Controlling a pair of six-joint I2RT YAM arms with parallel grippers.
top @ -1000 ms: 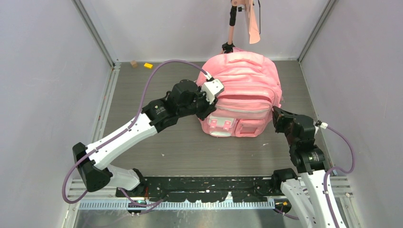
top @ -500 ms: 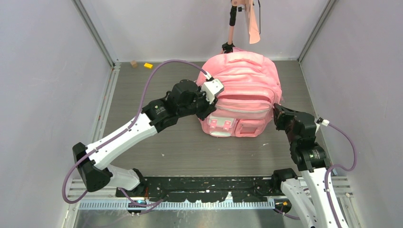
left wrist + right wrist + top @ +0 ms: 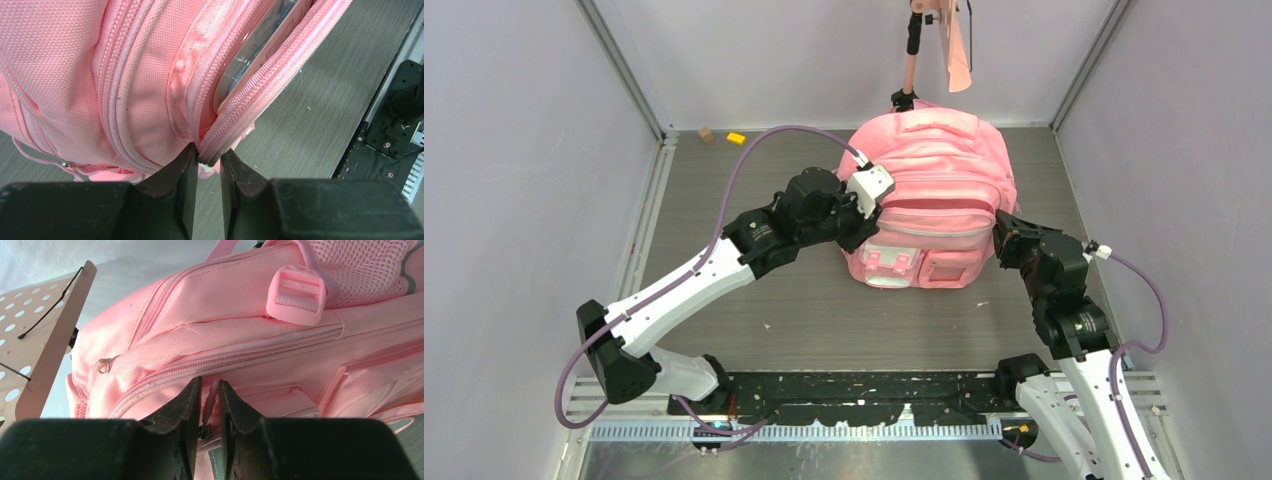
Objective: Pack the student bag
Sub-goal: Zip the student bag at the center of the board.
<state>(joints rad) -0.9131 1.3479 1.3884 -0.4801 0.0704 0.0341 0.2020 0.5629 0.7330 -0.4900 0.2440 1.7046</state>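
Observation:
The bright pink student bag [image 3: 934, 190] lies on the grey table at the back centre, front pockets facing me. My left gripper [image 3: 861, 222] is at its left side, shut on the zip edge [image 3: 235, 130] of a part-open front pocket; something clear and glossy [image 3: 250, 55] shows inside the opening. My right gripper [image 3: 1002, 240] is at the bag's right side, shut on a pale pink zip pull [image 3: 212, 395], with the metal slider [image 3: 202, 431] between the fingers. A pink strap buckle [image 3: 296, 294] sits above in the right wrist view.
A pink perforated stand [image 3: 954, 40] rises behind the bag and also shows in the right wrist view [image 3: 45, 335]. A small yellow block [image 3: 737, 138] and a tan block [image 3: 706, 134] lie at the back left. Grey walls enclose the table on three sides.
My right arm has moved slightly left and forward, closer against the bag's right side. The left arm and the bag have not visibly moved.

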